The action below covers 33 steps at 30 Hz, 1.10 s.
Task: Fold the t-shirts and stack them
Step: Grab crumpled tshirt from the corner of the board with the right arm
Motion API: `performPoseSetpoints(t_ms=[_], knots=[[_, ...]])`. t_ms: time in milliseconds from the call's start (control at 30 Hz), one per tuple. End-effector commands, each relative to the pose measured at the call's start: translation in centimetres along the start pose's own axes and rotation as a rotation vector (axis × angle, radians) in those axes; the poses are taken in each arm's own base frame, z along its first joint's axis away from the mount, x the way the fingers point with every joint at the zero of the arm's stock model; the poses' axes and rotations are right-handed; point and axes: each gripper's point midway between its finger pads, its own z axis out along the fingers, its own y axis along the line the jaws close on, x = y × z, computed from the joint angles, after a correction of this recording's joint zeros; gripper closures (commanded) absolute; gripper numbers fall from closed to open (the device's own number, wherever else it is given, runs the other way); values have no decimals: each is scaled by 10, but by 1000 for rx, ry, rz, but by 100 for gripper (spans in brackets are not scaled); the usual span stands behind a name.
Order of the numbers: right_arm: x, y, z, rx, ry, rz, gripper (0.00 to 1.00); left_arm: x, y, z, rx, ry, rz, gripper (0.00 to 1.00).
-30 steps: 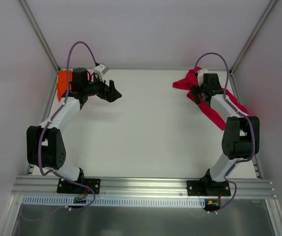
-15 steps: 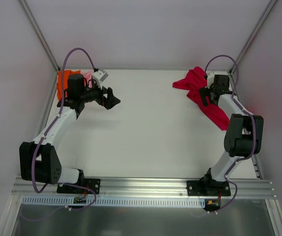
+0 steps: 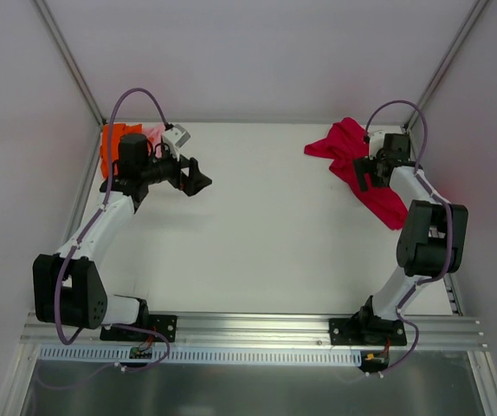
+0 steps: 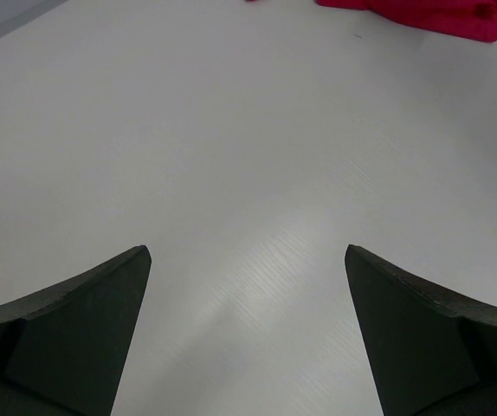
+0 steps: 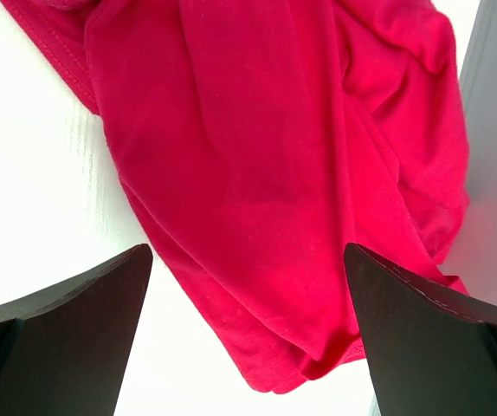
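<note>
Fingers (image 4: 75, 338) of the left gripper (image 3: 200, 179) stand spread wide with nothing between them, only bare white table (image 3: 266, 243) beneath the gap. The left arm reaches up the table's left side, its gripper pointing toward the middle, where a broad stretch of tabletop lies open between the two arms. Behind the left wrist, in the far left corner, the bright orange t-shirt (image 3: 110, 146) is bunched against the left edge. A small patch of the pale pink t-shirt (image 3: 154, 132) shows just beside it, near the back edge; the arm hides part of both.

Across the table, the right gripper (image 3: 363, 175) has its fingers (image 5: 67, 329) parted just as wide and grips nothing. They hang over the crimson-red t-shirt (image 5: 274, 173); whether the tips touch the cloth cannot be told. The shirt lies rumpled in a long band from the far right corner down along the right edge. In the right wrist view its stitched hem runs diagonally, with bare table to one side and its folds on the other lying close against the grey side wall (image 5: 495, 87). The right arm is folded close along that side. An aluminium rail (image 3: 248, 328) at the near edge carries both bases.
</note>
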Motion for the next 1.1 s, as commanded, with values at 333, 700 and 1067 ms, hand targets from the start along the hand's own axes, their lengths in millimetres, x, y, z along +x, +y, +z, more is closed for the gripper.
performPoseSetpoints(t_ms=[333,700,1067], knots=[[18,-32,2,15,56,100,0,-16,-2,-3,-11,-42,70,1],[59,-38,18,37,236,44,0,-11,-3,-3,-3,-22,68,1],[81,2,20,-199,309,-17,0,-10,-5,1,23,-6,47,1]])
